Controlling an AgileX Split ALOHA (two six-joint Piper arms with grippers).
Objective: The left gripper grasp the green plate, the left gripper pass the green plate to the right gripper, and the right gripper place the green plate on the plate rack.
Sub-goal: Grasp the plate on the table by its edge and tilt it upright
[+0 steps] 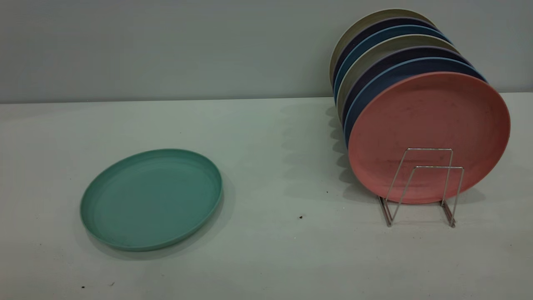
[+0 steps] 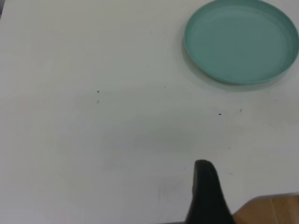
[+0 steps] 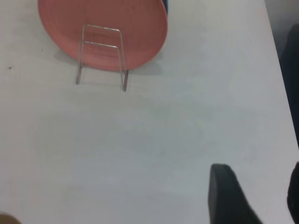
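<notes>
Nearest the exterior camera, the green plate lies flat and right way up on the pale surface, in the lower left of the frame. Well apart from it, at the right, the plate rack stands with its two front wire loops bare. Behind those loops a salmon-pink plate stands on edge, touching the rack, with a row of dark blue, teal and beige plates stacked upright behind it toward the wall.

Neither arm appears in the exterior view. From the left wrist camera one dark finger of the left pincer shows at the lower edge, far from the green plate in the upper right; whether it is apart or together cannot be told. The right pincer shows two dark fingers set apart at the lower right, holding nothing, with the rack at upper left.
</notes>
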